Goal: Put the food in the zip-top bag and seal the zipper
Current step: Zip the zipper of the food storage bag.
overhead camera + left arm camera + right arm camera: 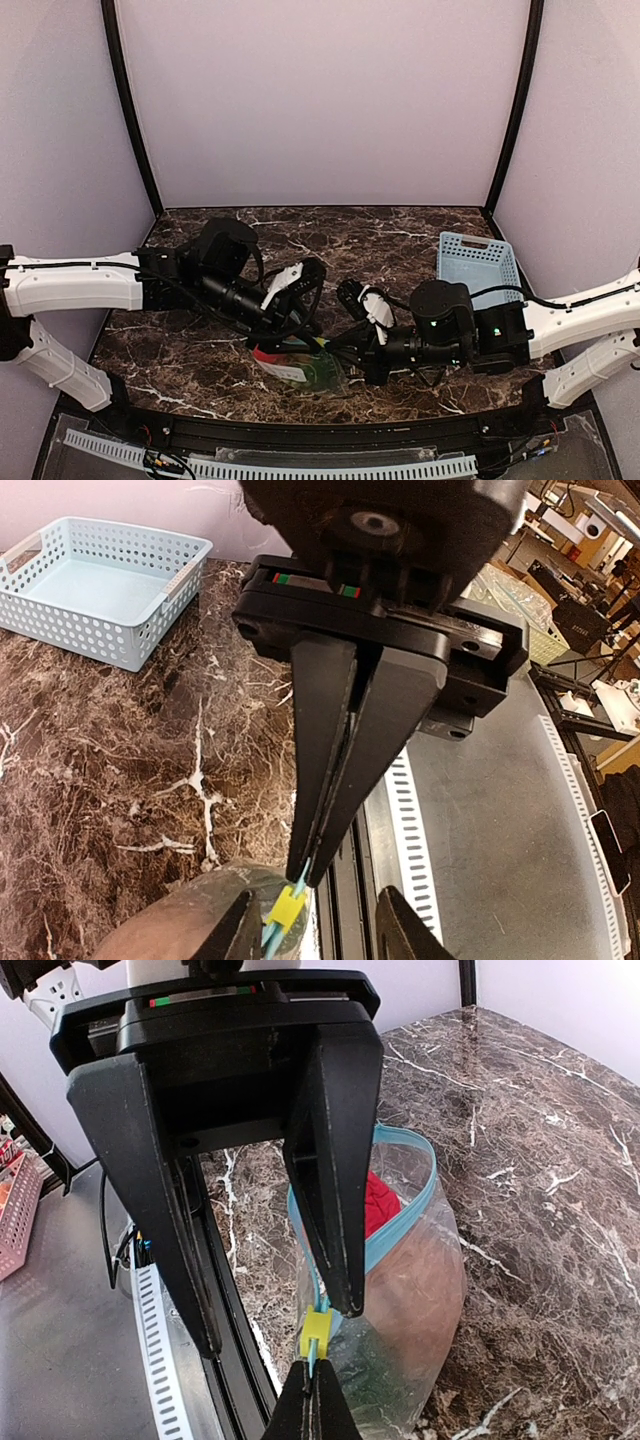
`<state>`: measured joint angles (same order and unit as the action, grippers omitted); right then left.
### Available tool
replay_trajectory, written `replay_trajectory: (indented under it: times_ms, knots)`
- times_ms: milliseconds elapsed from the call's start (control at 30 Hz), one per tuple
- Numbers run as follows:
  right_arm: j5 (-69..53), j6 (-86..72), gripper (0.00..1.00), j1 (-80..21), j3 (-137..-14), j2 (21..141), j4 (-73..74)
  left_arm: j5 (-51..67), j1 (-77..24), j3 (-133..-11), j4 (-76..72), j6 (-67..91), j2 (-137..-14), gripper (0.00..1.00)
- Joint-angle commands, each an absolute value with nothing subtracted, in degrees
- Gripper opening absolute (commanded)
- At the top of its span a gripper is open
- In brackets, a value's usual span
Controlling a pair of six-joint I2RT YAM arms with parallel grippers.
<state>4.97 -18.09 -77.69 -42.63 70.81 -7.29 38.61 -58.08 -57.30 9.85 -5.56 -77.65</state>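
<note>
left gripper (278, 1325): jaws well apart, holding nothing, one finger on each side of the zipper (400, 1205) at the yellow slider (318, 1335). the near finger tip looks to be just beside the slider, can't tell from here if it touches

right gripper (305, 870): pinched tight on the zipper strip right next to the slider

bag (420, 1300) lies on the table (540, 1160) near the front edge. food is inside: one packaged snack in a red and green wrapper. the mouth gapes, the teal strips bow apart, so the seal is not yet done

basket (100, 590) well off to the side, not in play

risks as I read it:
- left closes beside the slider rather than on it, pull gets nothing
- the strip slips from the right pinch under load, bag drags along and bunches
- red wrapper sits close under the strip, could hold the tracks apart
- bag near the edge, a hard tug could take it off the table
</note>
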Motion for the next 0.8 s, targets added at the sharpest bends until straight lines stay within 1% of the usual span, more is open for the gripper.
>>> replay_trajectory:
  times_ms: [0, 67, 133, 333, 767]
  knots:
    - [4.9, -18.5, 0.00, -77.9, -42.0, 69.4, -11.3, 38.0, -58.7, -59.1, 10.4, -6.9, -78.7, 0.40]
    - [4.5, -18.5, 0.00, -77.9, -42.0, 69.6, -11.4, 37.9, -58.9, -59.8, 10.5, -7.1, -79.1, 0.43]
    - [4.3, -18.7, 0.00, -77.9, -42.1, 69.8, -11.4, 37.8, -59.0, -60.4, 10.4, -7.4, -79.4, 0.44]
    - [4.6, -18.8, 0.00, -78.0, -42.0, 69.5, -11.7, 37.6, -59.0, -60.9, 11.4, -8.1, -80.4, 0.39]
    - [5.6, -19.4, 0.00, -78.0, -41.1, 68.9, -12.1, 35.5, -59.0, -59.4, 13.5, -9.2, -78.9, 0.25]
